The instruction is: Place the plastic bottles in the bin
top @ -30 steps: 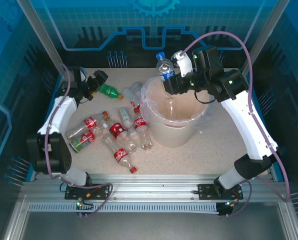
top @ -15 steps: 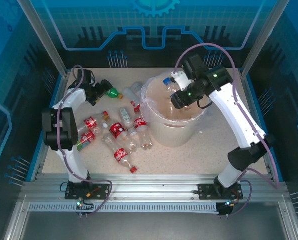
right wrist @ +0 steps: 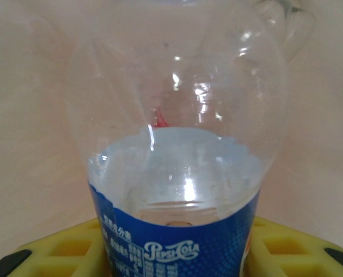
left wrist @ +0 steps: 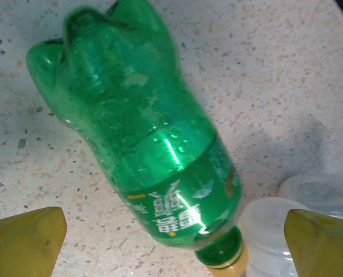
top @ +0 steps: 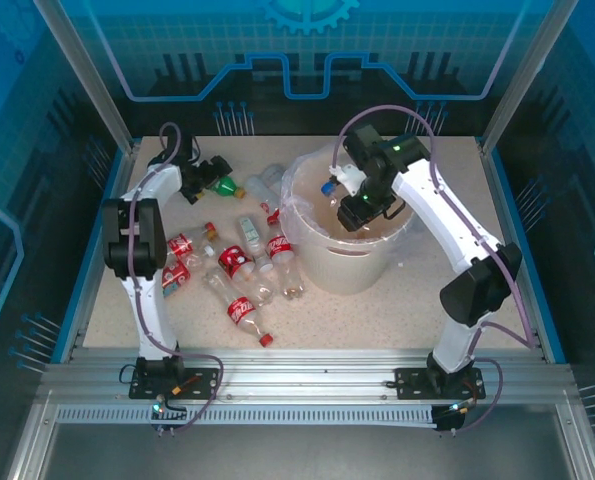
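Note:
My right gripper [top: 350,204] is down inside the cream bin [top: 307,262], shut on a blue-labelled clear bottle [right wrist: 177,173] whose blue cap [top: 329,186] points left. Its yellow fingers [right wrist: 59,249] press both sides of the label, with the bin's inner wall [right wrist: 27,86] behind. At the far left, my left gripper [left wrist: 174,254] is open, its yellow fingertips [left wrist: 27,242] wide apart on either side of the neck end of a green bottle [left wrist: 148,144] lying on the table [top: 221,183]. Several red-labelled bottles [top: 235,262] lie left of the bin.
A clear cloudy bottle [left wrist: 269,231] lies against the green bottle's yellow cap, near the right fingertip. More clear bottles [top: 267,180] sit between the green bottle and the bin. Open speckled table [top: 437,270] lies right of the bin and along the front.
The right arm has swung down and lowered the blue-labelled bottle from above the rim into the bin. The left arm has reached out to the green bottle.

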